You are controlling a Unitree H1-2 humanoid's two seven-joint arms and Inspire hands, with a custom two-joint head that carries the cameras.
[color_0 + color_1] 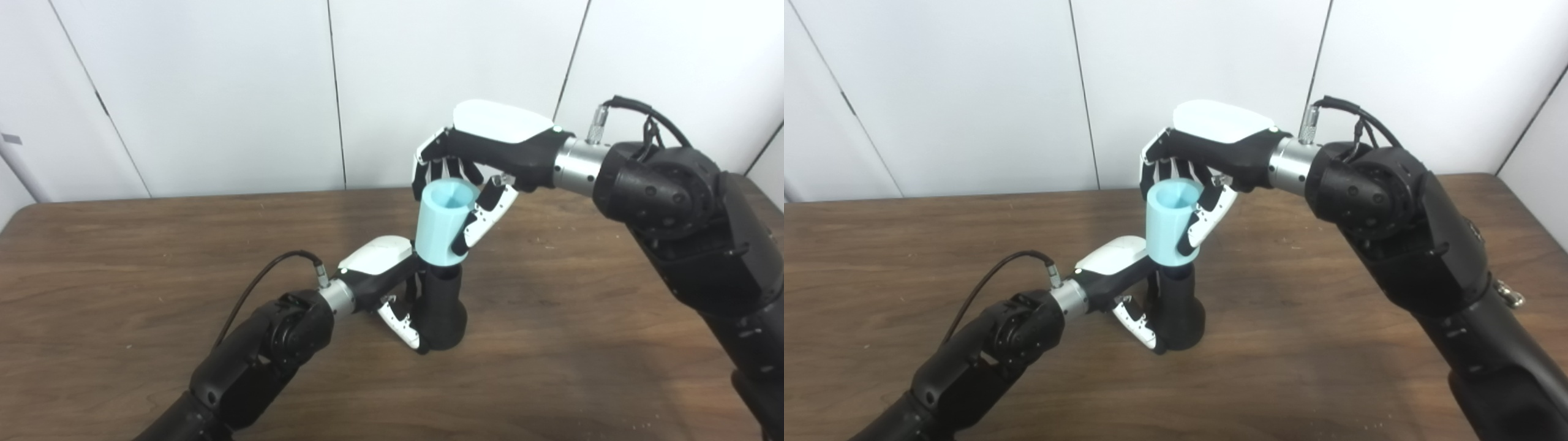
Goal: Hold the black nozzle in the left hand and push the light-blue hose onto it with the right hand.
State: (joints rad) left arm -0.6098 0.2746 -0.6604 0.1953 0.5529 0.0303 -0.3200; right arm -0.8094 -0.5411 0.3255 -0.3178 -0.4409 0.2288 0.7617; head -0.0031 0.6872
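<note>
Left hand [392,275] fingers [401,321] wrapped tight around the black nozzle [442,309], which stands upright with its base on the tabletop [153,257]. Right hand [484,150] fingers [484,217] closed from above on the light-blue hose [442,223], which is held upright just above the nozzle's top, lower rim not yet over the neck.

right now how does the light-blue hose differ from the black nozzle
The light-blue hose is pale and glossy; the black nozzle is matte and dark. The hose is just above it, held by the right hand from above, while the nozzle stands on the table, gripped by the left hand from the side. The hose shows an open top; the nozzle flares at its base. Both are upright and in line.
</note>
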